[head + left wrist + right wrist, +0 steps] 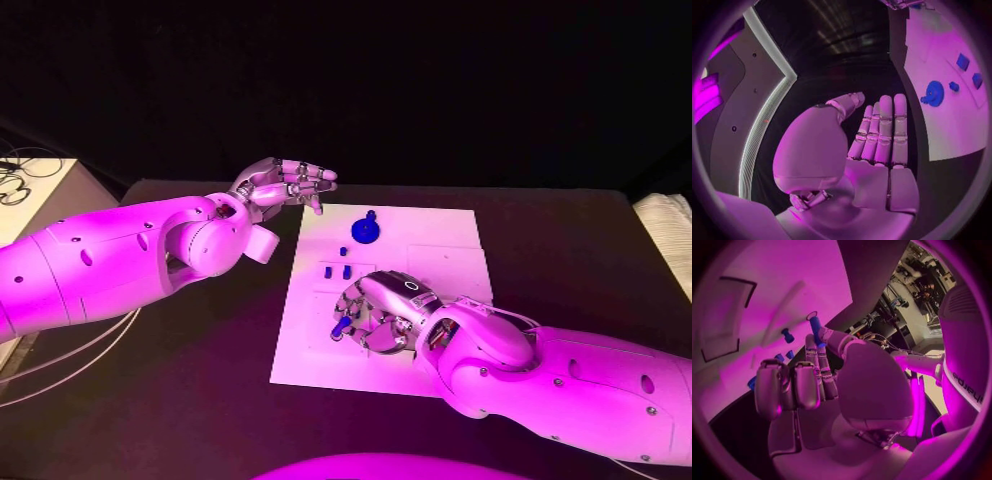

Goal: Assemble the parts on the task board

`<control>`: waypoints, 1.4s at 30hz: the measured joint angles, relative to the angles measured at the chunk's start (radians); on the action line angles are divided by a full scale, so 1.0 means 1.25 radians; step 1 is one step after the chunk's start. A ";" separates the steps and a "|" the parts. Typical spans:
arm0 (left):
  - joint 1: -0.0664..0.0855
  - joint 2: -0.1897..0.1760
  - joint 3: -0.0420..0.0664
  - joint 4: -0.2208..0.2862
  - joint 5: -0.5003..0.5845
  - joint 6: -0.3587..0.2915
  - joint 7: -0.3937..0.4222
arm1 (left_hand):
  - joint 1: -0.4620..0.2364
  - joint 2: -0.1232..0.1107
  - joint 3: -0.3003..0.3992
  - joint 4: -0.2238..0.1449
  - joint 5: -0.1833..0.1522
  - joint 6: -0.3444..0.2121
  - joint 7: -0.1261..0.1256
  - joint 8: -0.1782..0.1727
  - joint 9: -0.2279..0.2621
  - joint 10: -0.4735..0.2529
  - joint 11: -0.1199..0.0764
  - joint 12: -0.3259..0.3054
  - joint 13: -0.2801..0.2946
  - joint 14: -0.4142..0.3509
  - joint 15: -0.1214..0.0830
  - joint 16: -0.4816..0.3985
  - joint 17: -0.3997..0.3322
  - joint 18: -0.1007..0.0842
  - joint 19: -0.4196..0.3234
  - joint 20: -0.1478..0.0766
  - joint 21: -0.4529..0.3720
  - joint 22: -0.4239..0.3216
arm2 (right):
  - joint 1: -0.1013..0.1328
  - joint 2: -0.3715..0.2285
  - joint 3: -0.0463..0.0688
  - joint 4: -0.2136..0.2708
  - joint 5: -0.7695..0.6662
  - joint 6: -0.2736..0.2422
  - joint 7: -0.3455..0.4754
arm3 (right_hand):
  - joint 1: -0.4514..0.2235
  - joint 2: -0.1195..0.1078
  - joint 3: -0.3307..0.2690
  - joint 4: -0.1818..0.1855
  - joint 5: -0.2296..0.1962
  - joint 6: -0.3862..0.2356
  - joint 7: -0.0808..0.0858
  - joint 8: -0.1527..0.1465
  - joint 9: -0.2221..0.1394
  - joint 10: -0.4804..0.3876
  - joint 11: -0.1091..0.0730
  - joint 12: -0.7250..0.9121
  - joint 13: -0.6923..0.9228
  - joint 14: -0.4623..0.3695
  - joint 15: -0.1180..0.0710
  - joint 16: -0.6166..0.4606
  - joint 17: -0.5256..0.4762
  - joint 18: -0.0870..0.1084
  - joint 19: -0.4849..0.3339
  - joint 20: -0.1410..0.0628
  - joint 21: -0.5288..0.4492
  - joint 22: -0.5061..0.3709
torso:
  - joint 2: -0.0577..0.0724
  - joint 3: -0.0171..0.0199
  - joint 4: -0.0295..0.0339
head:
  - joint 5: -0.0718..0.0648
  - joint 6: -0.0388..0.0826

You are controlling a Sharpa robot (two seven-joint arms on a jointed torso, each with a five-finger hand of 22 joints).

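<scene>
The white task board (433,255) lies in the middle of the black table. My right hand (381,312) hovers low over its near part and pinches a slim blue peg (342,328) between thumb and a finger; the right wrist view shows that peg (815,329) at the fingertips. A round blue part (366,230) stands near the board's far edge. Three small blue pieces (339,270) sit between it and my right hand. My left hand (284,185) is raised off the board's far left corner. Its fingers (882,130) are stretched out and hold nothing.
A pale cabinet with cables (32,190) stands at the table's left edge, and a white cloth-like object (668,235) lies at the right edge. Bare black table (188,380) surrounds the board. The board (767,300) has shallow rectangular recesses.
</scene>
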 measured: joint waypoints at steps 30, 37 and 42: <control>0.000 -0.002 0.000 0.001 0.001 0.001 -0.002 | 0.000 0.000 0.000 0.000 0.000 0.000 0.000 0.000 -0.001 0.000 0.000 0.000 0.000 0.000 0.000 0.000 -0.001 0.000 0.000 0.000 0.000 -0.002 | -0.002 0.014 0.001 -0.008 -0.063 0.051 -0.031 | 0.002 0.000 0.003 -0.005 -0.004 -0.003 0.004 0.002 0.020 0.003 0.002 -0.009 0.006 0.000 0.000 -0.008 -0.008 0.000 0.000 0.000 -0.007 0.000 | -0.001 -0.0003 -0.0002 | 0.006 -0.008; 0.000 -0.002 0.000 0.001 0.001 0.001 -0.002 | 0.000 0.000 0.000 0.000 0.000 0.000 0.000 0.000 -0.001 0.000 0.000 0.000 0.000 0.000 0.000 0.000 -0.001 0.000 0.000 0.000 0.000 -0.002 | -0.003 0.023 -0.001 -0.002 -0.095 0.061 -0.041 | 0.001 0.001 0.003 -0.005 -0.007 -0.004 0.002 0.002 0.020 0.003 0.003 -0.020 0.005 0.000 0.000 -0.018 -0.025 0.000 0.000 0.000 -0.022 0.000 | -0.001 -0.0005 -0.0002 | 0.006 -0.008; 0.000 -0.002 0.000 0.001 0.001 0.001 -0.002 | 0.000 0.000 0.000 0.000 0.000 0.000 0.000 0.000 -0.001 0.000 0.000 0.000 0.000 0.000 0.000 0.000 -0.001 0.000 0.000 0.000 0.000 -0.002 | -0.003 0.026 -0.002 -0.002 -0.110 0.067 -0.043 | -0.005 0.006 0.003 -0.006 -0.007 -0.018 0.007 -0.008 0.031 0.004 0.004 -0.035 0.005 0.000 0.000 -0.024 -0.033 0.000 0.000 0.000 -0.038 0.000 | -0.001 -0.0005 -0.0002 | 0.005 -0.008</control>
